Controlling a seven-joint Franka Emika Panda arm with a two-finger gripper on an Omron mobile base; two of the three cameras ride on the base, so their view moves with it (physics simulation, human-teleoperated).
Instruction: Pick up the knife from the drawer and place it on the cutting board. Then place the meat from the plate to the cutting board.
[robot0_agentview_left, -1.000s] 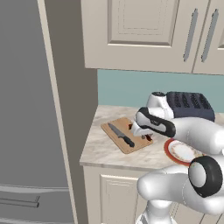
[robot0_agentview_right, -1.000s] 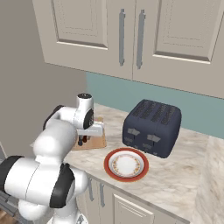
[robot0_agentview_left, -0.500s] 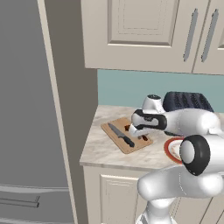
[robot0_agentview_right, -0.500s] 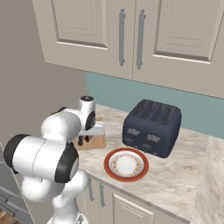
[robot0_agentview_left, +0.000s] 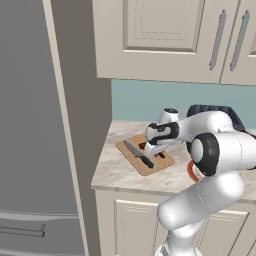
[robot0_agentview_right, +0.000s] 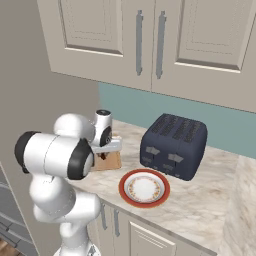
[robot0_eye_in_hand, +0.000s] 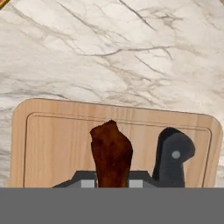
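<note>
In your hand view the meat (robot0_eye_in_hand: 111, 153) stands between the fingertips, so the gripper (robot0_eye_in_hand: 112, 183) grips it over the cutting board (robot0_eye_in_hand: 52, 140), with the knife (robot0_eye_in_hand: 174, 155) handle at 3 o'clock. The left base view shows the knife's whole length. The right base view adds plate (robot0_agentview_right: 144, 188), toaster (robot0_agentview_right: 173, 145) and marble counter (robot0_agentview_right: 210, 200). I read no writing.

Rendered frames, evenly and fairly brightly lit; no single light source discernible. Shadows soft and faint: a dim band under the upper cabinets (robot0_agentview_left: 165, 40) on the teal backsplash (robot0_agentview_right: 150, 107), well above the gripper (robot0_eye_in_hand: 112, 183). Mild sheen on the white arm shells. No glare on the marble counter (robot0_eye_in_hand: 113, 52) ahead of the gripper. Hand view sharp across the cutting board (robot0_eye_in_hand: 52, 140); the meat (robot0_eye_in_hand: 111, 153) between the fingers casts almost no shadow. No motion blur, no edge distortion noted.
</note>
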